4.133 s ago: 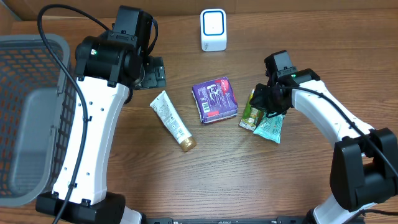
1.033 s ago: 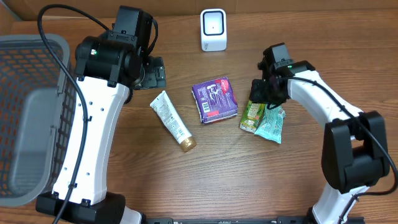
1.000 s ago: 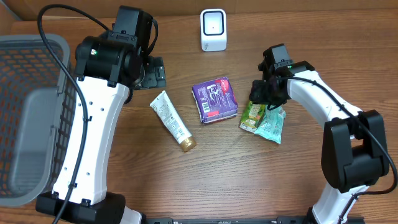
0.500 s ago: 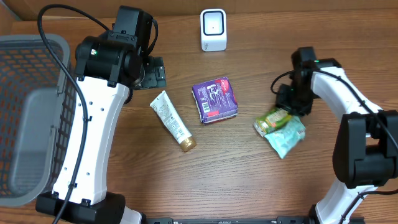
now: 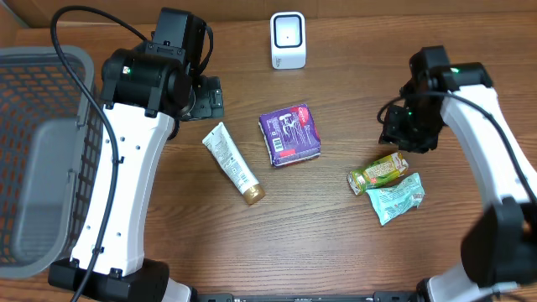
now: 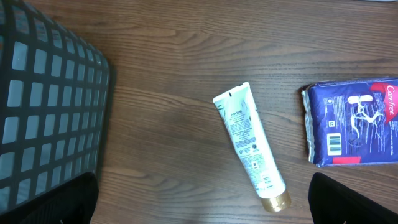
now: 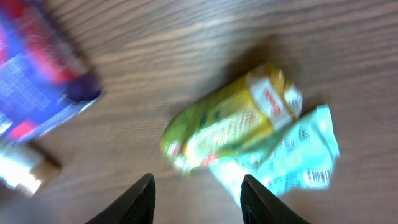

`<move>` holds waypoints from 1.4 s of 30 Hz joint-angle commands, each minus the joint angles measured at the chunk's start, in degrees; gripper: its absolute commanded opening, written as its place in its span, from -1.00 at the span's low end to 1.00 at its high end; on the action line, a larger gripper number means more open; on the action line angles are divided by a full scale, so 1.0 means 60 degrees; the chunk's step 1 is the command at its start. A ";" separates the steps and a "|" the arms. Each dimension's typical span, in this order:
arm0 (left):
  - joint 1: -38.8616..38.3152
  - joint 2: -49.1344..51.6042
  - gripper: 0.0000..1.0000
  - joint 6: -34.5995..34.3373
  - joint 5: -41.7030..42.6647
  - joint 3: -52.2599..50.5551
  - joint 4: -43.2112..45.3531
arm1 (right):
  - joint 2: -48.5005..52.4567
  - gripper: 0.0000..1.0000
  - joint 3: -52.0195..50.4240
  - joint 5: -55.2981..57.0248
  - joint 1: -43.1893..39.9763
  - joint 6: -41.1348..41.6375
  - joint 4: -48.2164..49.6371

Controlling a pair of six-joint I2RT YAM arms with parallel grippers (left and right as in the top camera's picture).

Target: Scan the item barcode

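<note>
Several items lie on the wooden table: a purple packet (image 5: 289,132) (image 6: 354,121) (image 7: 37,81), a white tube with a gold cap (image 5: 233,162) (image 6: 249,146), a green snack packet (image 5: 379,170) (image 7: 230,127) and a teal packet (image 5: 396,197) (image 7: 292,155) touching it. The white scanner (image 5: 288,40) stands at the back. My right gripper (image 5: 404,132) (image 7: 200,199) hovers just behind the green packet, open, with nothing between its fingers. My left gripper (image 5: 205,99) (image 6: 199,211) is wide open above the table behind the tube, holding nothing.
A grey plastic basket (image 5: 42,159) (image 6: 50,106) fills the left edge of the table. The left arm's white links run down the left side. The right arm reaches in from the front right corner.
My right gripper swung right and up. The green and teal packets slid right and toward the front, turning as they went, and now lie free of the fingers. The left arm stayed still.
</note>
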 commanded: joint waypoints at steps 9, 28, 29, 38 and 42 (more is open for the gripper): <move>0.0047 0.0004 0.99 0.0069 -0.0127 -0.0087 0.0040 | -0.1679 -0.10 -0.1698 0.0171 0.0586 -0.0237 -0.0200; 0.0047 0.0004 0.99 0.0069 -0.0127 -0.0087 0.0040 | -0.1679 -0.11 -0.5264 0.2106 0.1107 0.2331 0.2011; 0.0047 0.0004 0.99 0.0069 -0.0127 -0.0087 0.0040 | -0.1679 -0.11 -0.5453 0.2109 0.1107 0.2430 0.2157; 0.0047 0.0004 0.99 0.0069 -0.0127 -0.0087 0.0040 | -0.1676 -0.09 -0.6047 0.1413 0.1162 0.1730 0.3821; 0.0047 0.0004 0.99 0.0069 -0.0127 -0.0087 0.0040 | -0.1672 -0.03 -0.6437 0.1421 0.1173 0.1690 0.5042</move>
